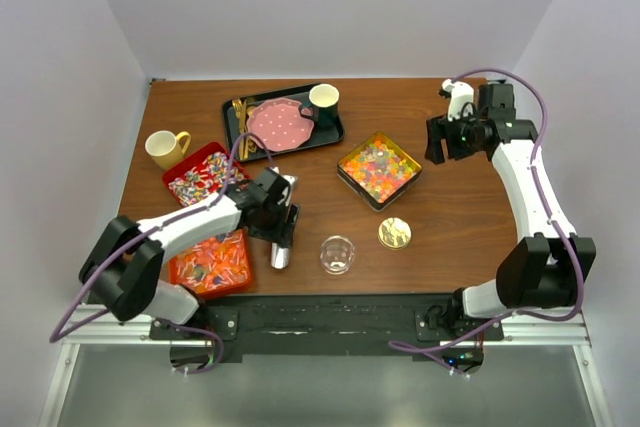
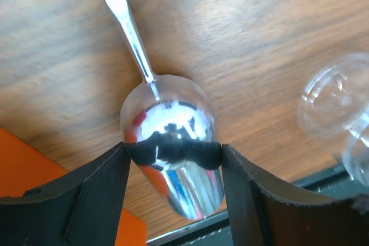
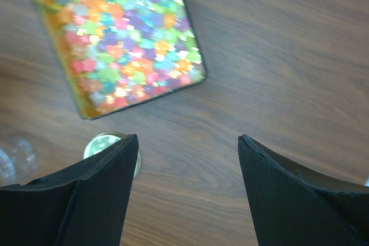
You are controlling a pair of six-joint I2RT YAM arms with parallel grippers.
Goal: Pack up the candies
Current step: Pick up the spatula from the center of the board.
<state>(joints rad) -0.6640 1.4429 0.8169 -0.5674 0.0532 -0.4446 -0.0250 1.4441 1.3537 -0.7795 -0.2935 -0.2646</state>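
Note:
The candies lie in three trays: mixed purple-pink-white wrapped pieces in a red tray (image 1: 200, 177), orange-red pieces in an orange tray (image 1: 210, 262), and tiny bright pieces in a square gold tin (image 1: 378, 169) (image 3: 124, 38). A shiny metal scoop (image 1: 282, 247) (image 2: 167, 113) is held in my left gripper beside the orange tray. My left gripper (image 1: 283, 217) (image 2: 173, 148) is down over its bowl, and both fingers press against the bowl's sides. My right gripper (image 1: 437, 139) (image 3: 187, 139) hangs open and empty above the wood to the right of the tin.
A clear round container (image 1: 337, 254) (image 2: 340, 102) and its lid (image 1: 394, 233) (image 3: 104, 141) sit near the front edge. A black tray (image 1: 335, 132) at the back holds a pink dotted plate (image 1: 280, 124), a cup and gold cutlery. A yellow mug (image 1: 165, 147) stands at the left.

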